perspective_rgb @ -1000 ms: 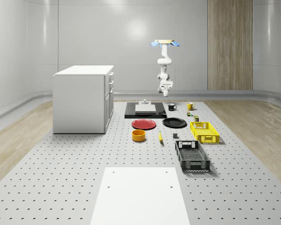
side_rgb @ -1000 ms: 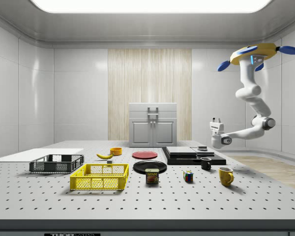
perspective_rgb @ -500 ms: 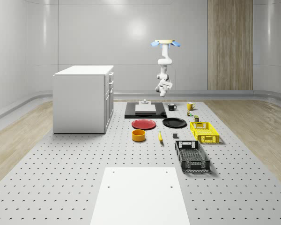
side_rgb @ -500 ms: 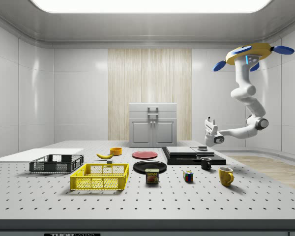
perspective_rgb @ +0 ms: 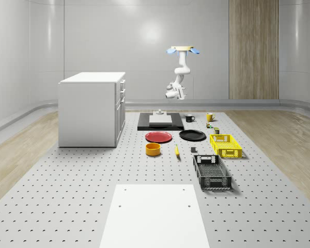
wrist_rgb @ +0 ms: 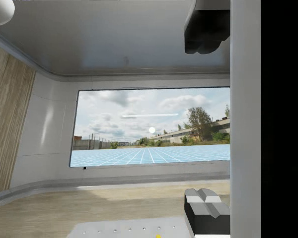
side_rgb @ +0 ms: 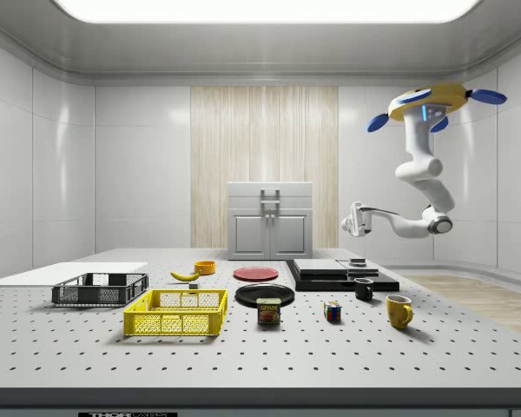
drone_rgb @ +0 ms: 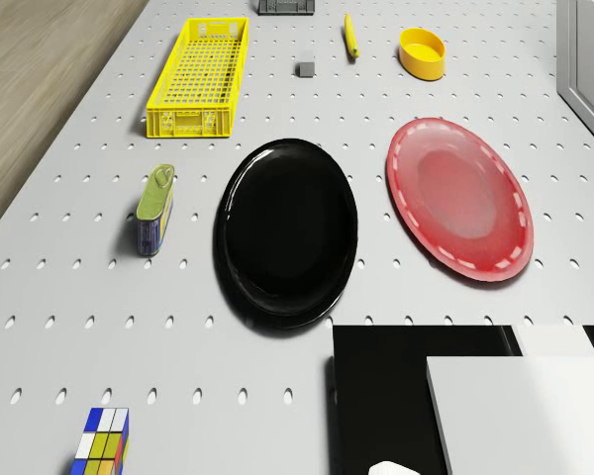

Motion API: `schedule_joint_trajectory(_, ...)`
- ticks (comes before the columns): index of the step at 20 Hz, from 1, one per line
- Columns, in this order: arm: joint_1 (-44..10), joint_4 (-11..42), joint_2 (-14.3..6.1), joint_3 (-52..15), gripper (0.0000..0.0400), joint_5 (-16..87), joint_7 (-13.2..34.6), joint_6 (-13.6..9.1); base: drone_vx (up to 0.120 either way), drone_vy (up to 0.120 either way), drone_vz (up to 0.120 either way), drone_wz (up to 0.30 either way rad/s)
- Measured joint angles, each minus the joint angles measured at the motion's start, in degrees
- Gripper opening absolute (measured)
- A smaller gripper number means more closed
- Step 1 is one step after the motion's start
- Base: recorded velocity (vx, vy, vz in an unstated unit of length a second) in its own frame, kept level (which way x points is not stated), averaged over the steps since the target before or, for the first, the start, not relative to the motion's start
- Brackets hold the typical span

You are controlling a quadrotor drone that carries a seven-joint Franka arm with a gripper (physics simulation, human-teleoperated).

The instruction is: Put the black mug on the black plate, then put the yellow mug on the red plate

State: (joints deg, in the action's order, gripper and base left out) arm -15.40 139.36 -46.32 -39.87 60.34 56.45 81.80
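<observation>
The black mug [perspective_rgb: 189,118] [side_rgb: 364,288] and the yellow mug [perspective_rgb: 210,117] [side_rgb: 399,311] stand on the table at its far end, beside the black slab. Nearer lie the black plate [perspective_rgb: 192,135] [drone_rgb: 289,230] and the red plate [perspective_rgb: 159,137] [drone_rgb: 459,210], both bare. The drone [perspective_rgb: 183,50] [side_rgb: 430,100] hovers high over the table's far end. Its arm bends down and forward, holding the gripper [side_rgb: 356,219] [perspective_rgb: 170,93] roughly level, well above the slab and the mugs. In the wrist view the fingers [wrist_rgb: 207,29] stand wide apart with nothing between them.
A black slab [perspective_rgb: 160,122] carries a white block. A yellow crate [perspective_rgb: 226,145], black crate [perspective_rgb: 212,172], tin can [drone_rgb: 154,210], colour cube [drone_rgb: 102,448], banana [perspective_rgb: 176,150] and yellow bowl [perspective_rgb: 153,149] sit around the plates. A white cabinet [perspective_rgb: 91,108] stands at the whole-scene view's left.
The arm has swung up and forward: the gripper rose and moved toward the side view's left, from beyond the black mug. The drone drifted slightly the same way.
</observation>
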Motion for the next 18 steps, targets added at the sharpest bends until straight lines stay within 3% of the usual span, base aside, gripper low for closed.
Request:
schedule_joint_trajectory(3, -7.48, 11.07, -2.52, -9.99, 0.04, 19.21, 7.15, -1.36, 0.12, 0.0, -0.12, 0.0)
schedule_joint_trajectory(7, -19.8, 20.82, -5.6, -19.64, 0.04, 38.23, 17.09, -6.26, 0.07, 0.0, -0.12, 0.0)
schedule_joint_trajectory(12, -32.23, 25.23, -8.99, -26.43, 0.04, 49.2, 25.57, -12.05, 0.0, 0.0, -0.12, 0.0)
schedule_joint_trajectory(18, -39.77, 26.41, -12.09, -30.08, 0.04, 52.89, 30.53, -14.82, 0.0, 0.0, -0.12, 0.0)
